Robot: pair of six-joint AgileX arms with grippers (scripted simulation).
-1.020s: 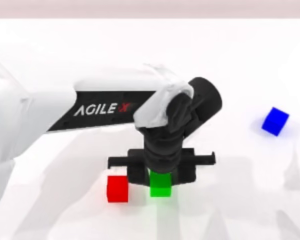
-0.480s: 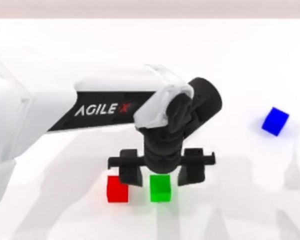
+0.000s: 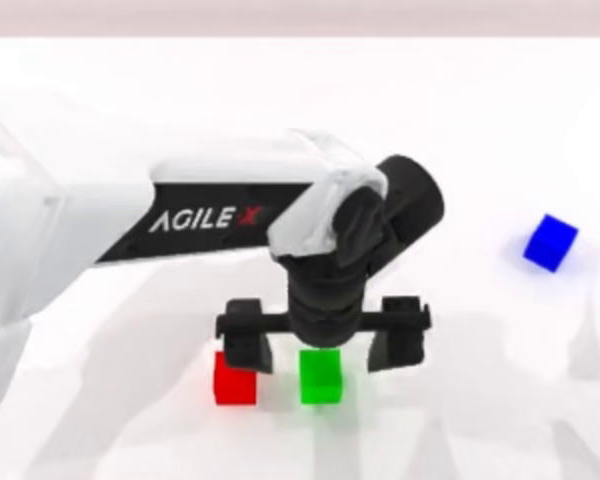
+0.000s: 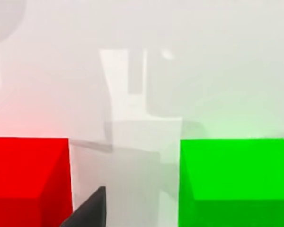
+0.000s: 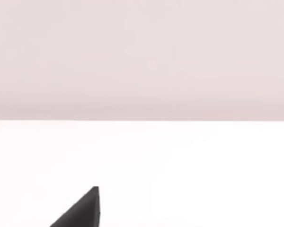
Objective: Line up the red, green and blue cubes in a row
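The red cube (image 3: pixel 235 380) and the green cube (image 3: pixel 321 377) sit side by side near the table's front, with a small gap between them. My left gripper (image 3: pixel 321 352) hovers just behind and above the green cube, open. Its two fingers (image 3: pixel 246 345) are spread wide, one over the red cube's back edge, and hold nothing. The left wrist view shows the red cube (image 4: pixel 28 182) and the green cube (image 4: pixel 236 182) close up, with one dark finger (image 4: pixel 91 212) low between them. The blue cube (image 3: pixel 551 243) lies alone at the far right. My right gripper's one visible finger (image 5: pixel 83 210) has nothing near it.
The left arm's white and black forearm (image 3: pixel 210 215) stretches from the left edge over the table's middle. The right arm is only a faint white shape (image 3: pixel 592 345) at the right edge. The right wrist view faces bare table and a pale back wall (image 5: pixel 142 56).
The left gripper's fingers have spread apart and let go of the green cube, which stays beside the red one. The blue cube has not moved.
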